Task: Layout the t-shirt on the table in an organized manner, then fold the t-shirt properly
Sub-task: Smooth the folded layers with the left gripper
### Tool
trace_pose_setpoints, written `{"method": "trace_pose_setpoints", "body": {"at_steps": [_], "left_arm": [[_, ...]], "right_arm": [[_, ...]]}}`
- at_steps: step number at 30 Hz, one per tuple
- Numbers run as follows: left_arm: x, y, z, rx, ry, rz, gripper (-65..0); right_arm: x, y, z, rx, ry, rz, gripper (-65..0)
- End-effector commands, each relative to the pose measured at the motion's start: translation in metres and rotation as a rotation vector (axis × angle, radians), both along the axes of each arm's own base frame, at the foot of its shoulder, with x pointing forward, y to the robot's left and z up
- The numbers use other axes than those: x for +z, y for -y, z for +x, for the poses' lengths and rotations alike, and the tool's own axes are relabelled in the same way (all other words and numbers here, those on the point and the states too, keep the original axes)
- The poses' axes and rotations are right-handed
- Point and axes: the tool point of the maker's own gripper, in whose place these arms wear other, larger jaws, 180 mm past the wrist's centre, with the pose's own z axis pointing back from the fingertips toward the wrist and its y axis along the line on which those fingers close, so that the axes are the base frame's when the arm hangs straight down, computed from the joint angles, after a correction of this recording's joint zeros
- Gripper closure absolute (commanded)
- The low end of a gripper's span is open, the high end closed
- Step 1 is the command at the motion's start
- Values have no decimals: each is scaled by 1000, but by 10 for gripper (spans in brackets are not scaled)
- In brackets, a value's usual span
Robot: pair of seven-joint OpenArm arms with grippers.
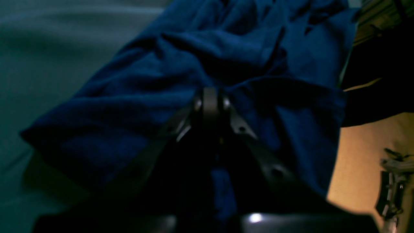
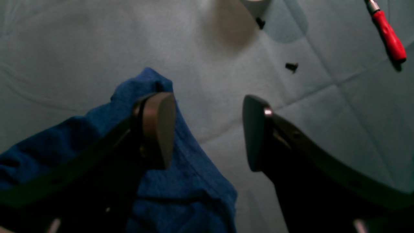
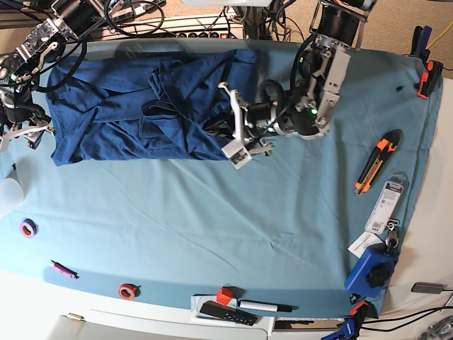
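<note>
Left wrist: left gripper (image 1: 211, 97) pinched on t-shirt (image 1: 226, 58) fabric, jaws together. Right wrist: right gripper (image 2: 208, 129) spread apart, nothing held, one finger (image 2: 158, 126) over the t-shirt's edge. Base: t-shirt rumpled along the table's (image 3: 212, 234) far side.

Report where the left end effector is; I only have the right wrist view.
Observer: The left end effector is shut on a fold of the t-shirt.
Operator: Give me the shirt's layout.
Observer: It lies bunched and wrinkled along the arms' side of the table, not spread flat.
Operator: Name any tool nearby.
Observer: An orange utility knife lies beyond the left arm, apart from the shirt.
</note>
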Motion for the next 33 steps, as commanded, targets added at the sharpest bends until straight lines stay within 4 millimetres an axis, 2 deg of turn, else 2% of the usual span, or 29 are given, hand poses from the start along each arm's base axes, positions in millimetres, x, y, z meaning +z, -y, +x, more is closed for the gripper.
{"method": "trace_pose_setpoints", "body": {"at_steps": [1,11,20,23,26,29,33], "left_arm": [[10,8,5,5,35,-21,0],[0,49,-33,-123,62,44,0],[17,80,-93,-372,-20,-90,0],[28,84,-105,-442,-12,-154,0],[40,85,-100,-438,-15,-198,0],[47,77,-77,-383,37,-195,0],[27,49,-27,-205,109,-34,0]], "right_arm": [[18,6,7,5,50,-39,-328],[17,6,7,5,49,-39,-328],[18,6,7,5,51,-40,-328],[18,6,7,5,50,-39,-328],[18,6,7,5,50,-39,-328],[17,6,7,5,49,-39,-328],[18,6,7,5,50,-39,-328]]}}
